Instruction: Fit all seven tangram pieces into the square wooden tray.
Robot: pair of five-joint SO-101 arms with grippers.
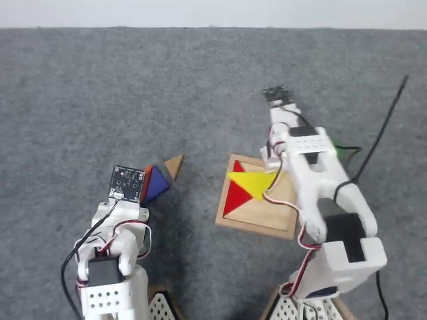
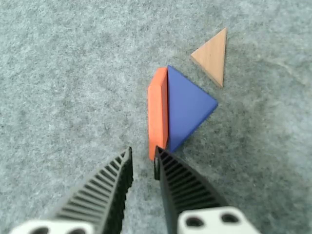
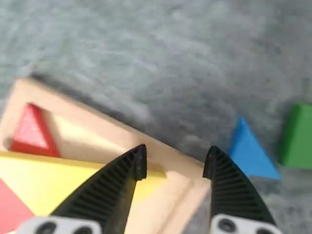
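Observation:
The square wooden tray (image 1: pixel 230 212) lies right of centre on the mat. It holds a large yellow triangle (image 1: pixel 253 181) and a red triangle (image 1: pixel 233 199); the red triangle's tip sits in a far corner. My right gripper (image 3: pixel 175 163) hangs open over the tray's rim (image 3: pixel 161 163) beside the yellow triangle (image 3: pixel 48 178), holding nothing. An orange piece (image 2: pixel 157 114), a dark blue triangle (image 2: pixel 187 107) and a plain wood triangle (image 2: pixel 213 56) lie together on the mat. My left gripper (image 2: pixel 144 156) is narrowly open just short of the orange piece's near end.
A light blue triangle (image 3: pixel 248 153) and a green piece (image 3: pixel 297 136) lie on the grey mat beyond the tray. The right arm (image 1: pixel 310 160) covers the tray's right side from above. A black cable (image 1: pixel 383 127) runs along the far right.

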